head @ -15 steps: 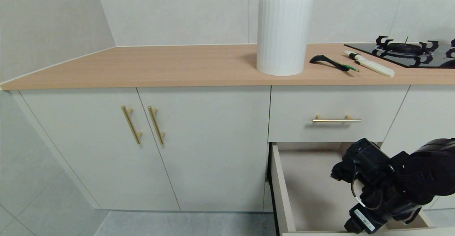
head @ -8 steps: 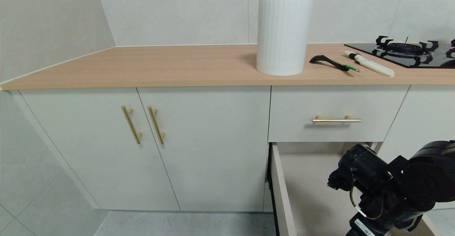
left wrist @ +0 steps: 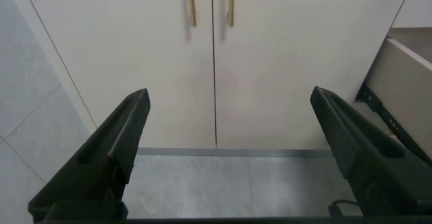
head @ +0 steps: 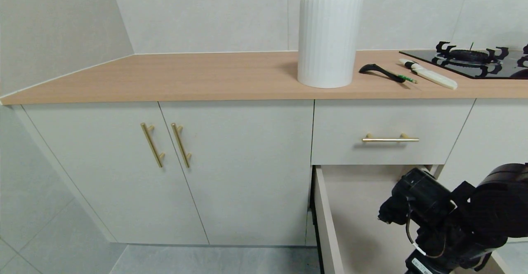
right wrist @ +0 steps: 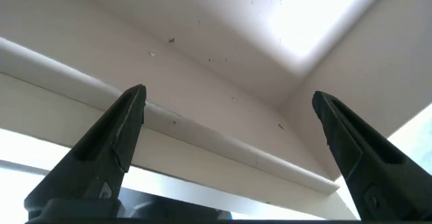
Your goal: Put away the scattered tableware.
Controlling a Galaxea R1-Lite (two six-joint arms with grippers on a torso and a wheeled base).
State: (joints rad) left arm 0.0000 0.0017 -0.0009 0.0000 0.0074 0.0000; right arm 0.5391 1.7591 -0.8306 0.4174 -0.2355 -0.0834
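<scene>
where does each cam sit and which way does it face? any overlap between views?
Head: on the head, looking forward and down at the counter, doors and open drawer; right arm low at right.
Left wrist: on the left wrist, facing the doors and floor; open left gripper frames it.
Right wrist: on the right wrist, pointing into the drawer; open right gripper frames it.
Shared: head and left wrist both show doors and drawer.

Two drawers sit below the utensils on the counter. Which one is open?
The lower drawer: it is pulled out, its inside showing, with the right claw over it. The upper drawer, with the brass bar handle, sits shut and flush.
</scene>
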